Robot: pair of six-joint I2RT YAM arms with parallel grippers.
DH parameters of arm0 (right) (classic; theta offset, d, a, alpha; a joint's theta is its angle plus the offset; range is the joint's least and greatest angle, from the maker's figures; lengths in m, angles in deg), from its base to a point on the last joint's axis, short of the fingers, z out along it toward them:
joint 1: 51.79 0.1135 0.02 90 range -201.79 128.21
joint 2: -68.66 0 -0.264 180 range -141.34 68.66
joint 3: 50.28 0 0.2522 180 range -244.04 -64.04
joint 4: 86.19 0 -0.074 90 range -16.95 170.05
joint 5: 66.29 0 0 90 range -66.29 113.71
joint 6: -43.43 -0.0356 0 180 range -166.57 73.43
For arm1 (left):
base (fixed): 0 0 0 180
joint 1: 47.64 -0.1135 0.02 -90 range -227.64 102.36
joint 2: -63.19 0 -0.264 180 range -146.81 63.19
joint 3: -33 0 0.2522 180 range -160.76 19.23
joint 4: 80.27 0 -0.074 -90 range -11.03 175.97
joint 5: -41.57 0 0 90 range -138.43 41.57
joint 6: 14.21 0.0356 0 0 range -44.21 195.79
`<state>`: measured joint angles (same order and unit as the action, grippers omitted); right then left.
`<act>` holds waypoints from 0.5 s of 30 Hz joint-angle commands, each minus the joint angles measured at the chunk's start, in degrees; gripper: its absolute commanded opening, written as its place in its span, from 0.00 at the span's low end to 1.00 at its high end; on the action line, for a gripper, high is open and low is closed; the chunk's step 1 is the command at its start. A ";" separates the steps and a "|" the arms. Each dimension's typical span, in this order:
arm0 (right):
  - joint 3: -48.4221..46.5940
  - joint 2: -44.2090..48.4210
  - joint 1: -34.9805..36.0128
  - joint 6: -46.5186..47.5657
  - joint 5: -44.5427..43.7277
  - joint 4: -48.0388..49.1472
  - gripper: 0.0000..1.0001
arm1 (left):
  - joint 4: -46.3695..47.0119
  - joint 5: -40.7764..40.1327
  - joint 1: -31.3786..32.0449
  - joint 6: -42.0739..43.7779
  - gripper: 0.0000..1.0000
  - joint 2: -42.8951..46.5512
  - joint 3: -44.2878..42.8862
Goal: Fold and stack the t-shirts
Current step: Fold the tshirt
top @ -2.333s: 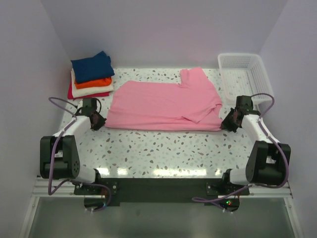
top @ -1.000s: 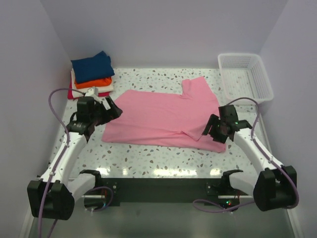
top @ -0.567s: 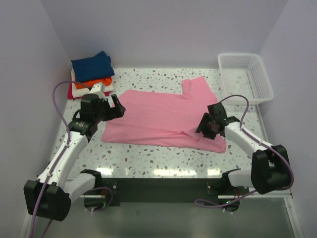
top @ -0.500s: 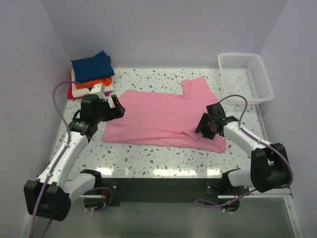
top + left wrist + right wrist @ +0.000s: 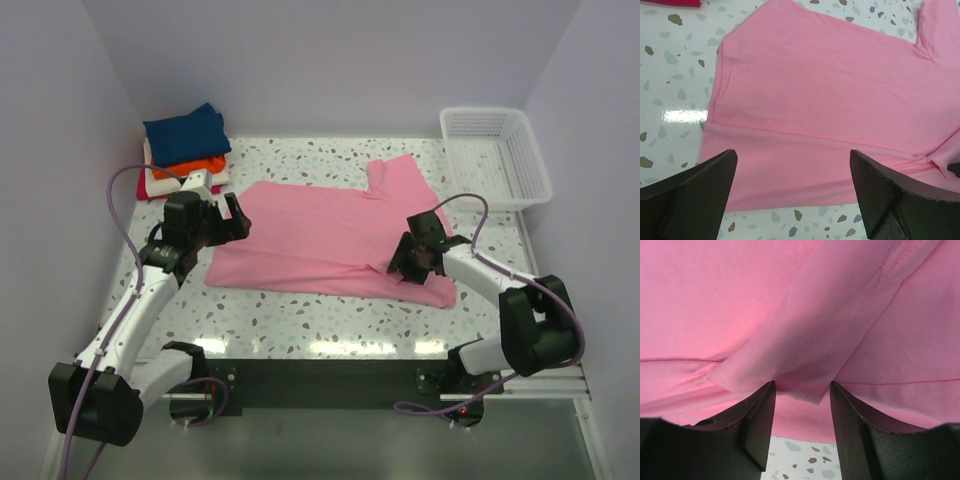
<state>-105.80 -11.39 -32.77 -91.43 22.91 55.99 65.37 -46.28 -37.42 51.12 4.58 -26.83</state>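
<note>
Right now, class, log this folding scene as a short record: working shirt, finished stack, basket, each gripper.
pink t-shirt: spread on table, one sleeve folded inward
folded t-shirts: stacked far left, navy on top
basket: far right corner
left gripper: open, over shirt's left end
right gripper: open, straddling the folded sleeve's edge

White mesh basket (image 5: pixel 500 150) at the far right corner of the speckled tabletop (image 5: pixel 330 310).
</note>
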 commanded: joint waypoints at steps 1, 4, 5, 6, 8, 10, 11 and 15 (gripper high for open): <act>0.27 -0.81 0.75 -1.28 -2.36 2.69 0.51 | 1.62 -0.66 0.24 1.29 1.00 0.07 0.10; 0.10 -1.68 0.75 -1.46 -2.02 3.39 0.51 | 1.53 -0.75 0.24 1.29 1.00 0.07 0.10; -0.08 -1.86 0.75 -1.54 -2.01 3.57 0.50 | 1.53 -0.75 0.24 1.29 1.00 0.07 0.10; -0.25 -2.04 0.75 -1.54 -2.01 3.58 0.47 | 1.53 -0.75 0.24 1.29 1.00 0.16 0.27; -0.78 -2.48 0.84 -1.46 -2.28 3.66 0.42 | 1.53 -0.75 0.24 1.29 1.00 0.16 0.27; -1.39 -2.83 0.84 -1.28 -2.63 3.14 0.32 | 1.44 -0.83 0.33 1.37 1.00 0.25 0.18; -2.01 -2.83 0.92 -1.28 -2.80 3.05 0.29 | 1.53 -1.01 0.24 1.37 1.00 0.25 0.18; -4.03 -3.35 0.92 -0.67 -3.16 2.26 0.18 | 1.44 -1.01 0.33 1.46 1.00 0.25 0.18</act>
<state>-106.56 -14.21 -32.29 -92.15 21.65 57.19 65.37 -46.41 -37.42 51.38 4.58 -26.81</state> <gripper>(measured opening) 0.201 0.997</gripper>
